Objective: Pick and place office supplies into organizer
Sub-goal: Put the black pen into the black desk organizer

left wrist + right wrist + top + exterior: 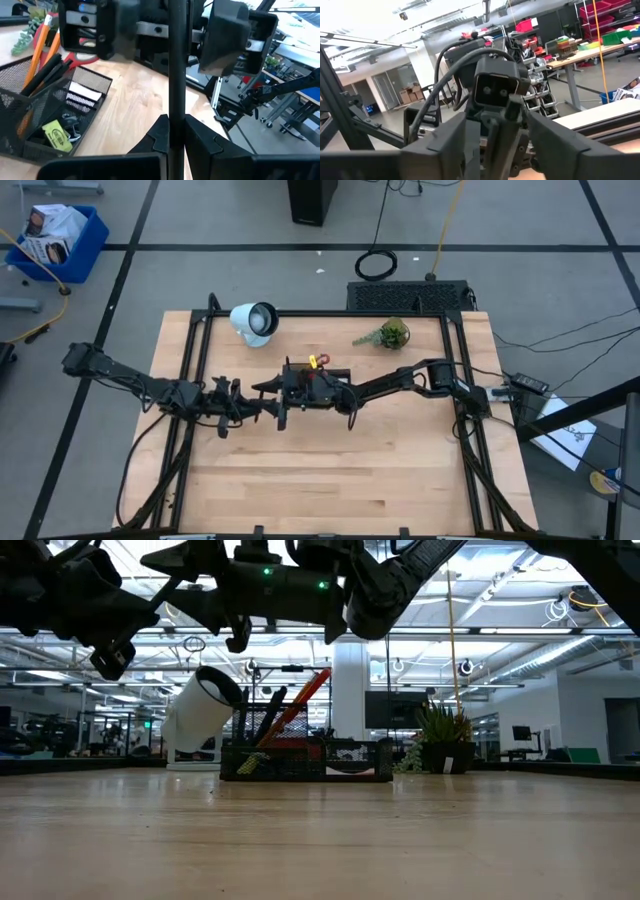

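Observation:
My left gripper (176,125) is shut on a thin black pen (176,60), held in the air to the left of the organizer (318,377). The right gripper (165,30) faces it from the table's right. It is open, with one finger on each side of the pen's upper part. The black mesh organizer (45,115) rests on the table. It holds orange pencils (39,47), black pens, red-handled scissors (75,59), a yellow piece (57,136) and small black clips (72,127). In the low view both grippers hang high above the table. My left gripper pinches the black pen between its two fingers near its middle. The pen runs crosswise to the fingers. It is lifted clear of the table, steeply tilted.
A white round lamp (255,322) lies behind and left of the organizer, and a small green plant (388,334) stands behind and right of it. A black mesh panel (410,295) sits at the far edge. Bare wood (340,480) fills the near half of the table.

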